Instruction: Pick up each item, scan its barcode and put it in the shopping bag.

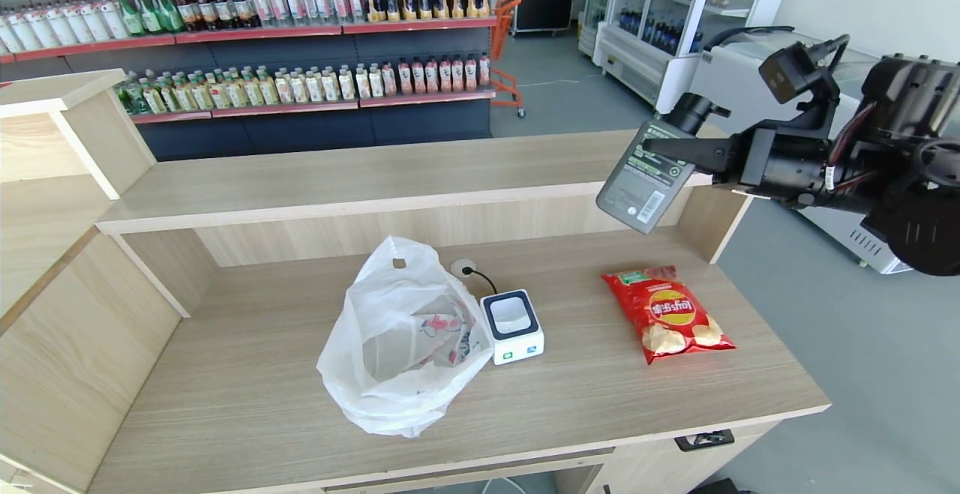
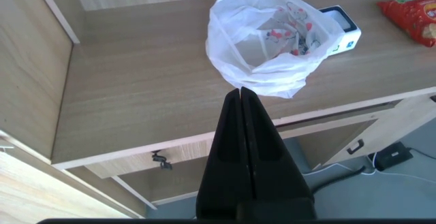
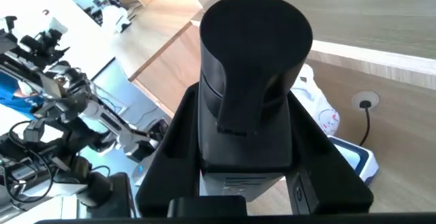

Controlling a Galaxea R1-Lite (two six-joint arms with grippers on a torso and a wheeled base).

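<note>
My right gripper is clamped on a dark grey bottle, fingers on its two sides just below the black cap. I hold it in the air, tilted, with the cap pointing away and the barcode label facing back toward my head. It hangs above the far right corner of the counter, level with the raised ledge behind the work surface.

Below it and nearer lies the red chips bag, flat on the wood and close to the counter's right edge. The white scanner sits left of the chips with a strip of wood between them, its window facing up and its cable running back to a hole in the top. The shopping bag stands just beside the scanner, touching its left side, with its mouth open upward and something with a red and white print inside.

My left gripper has its fingers pressed together on nothing. It hangs off the near edge of the counter, in front of the bag.

The side wall closes the left end. A broad stretch of wood runs between it and the bag.
</note>
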